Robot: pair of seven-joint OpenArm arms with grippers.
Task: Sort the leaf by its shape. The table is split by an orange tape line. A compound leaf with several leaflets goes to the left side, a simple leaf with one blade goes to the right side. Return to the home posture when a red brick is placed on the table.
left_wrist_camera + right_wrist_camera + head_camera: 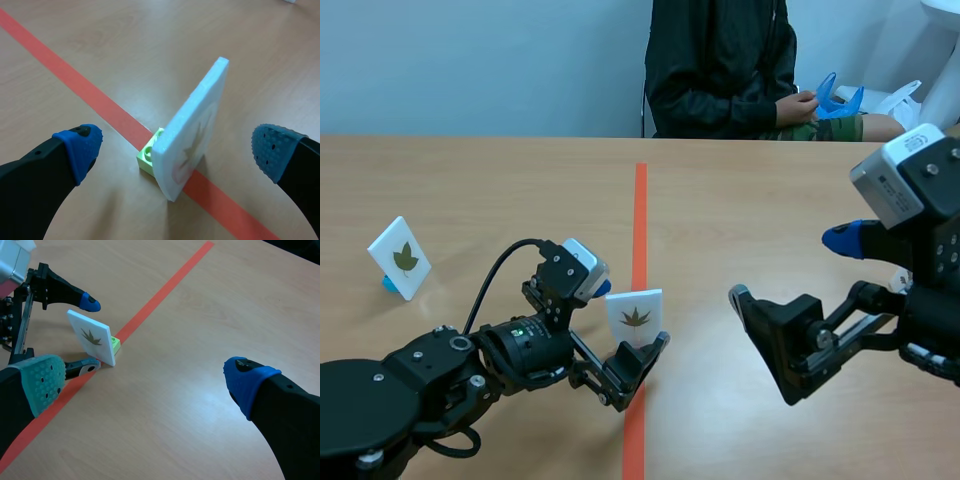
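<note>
Table (520, 190), left card (400, 257): scene-view only

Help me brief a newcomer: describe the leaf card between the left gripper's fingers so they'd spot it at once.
Follow the orange tape line toward the robot. A white card stands on it between the left gripper's open fingers. Unlike the blue-based card far left, it has a green base and spiky leaf.

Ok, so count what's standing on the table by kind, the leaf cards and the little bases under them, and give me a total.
Leaf cards: 2, the middle card and the left card
Card bases: 2, the green base and the blue base
Total: 4
</note>
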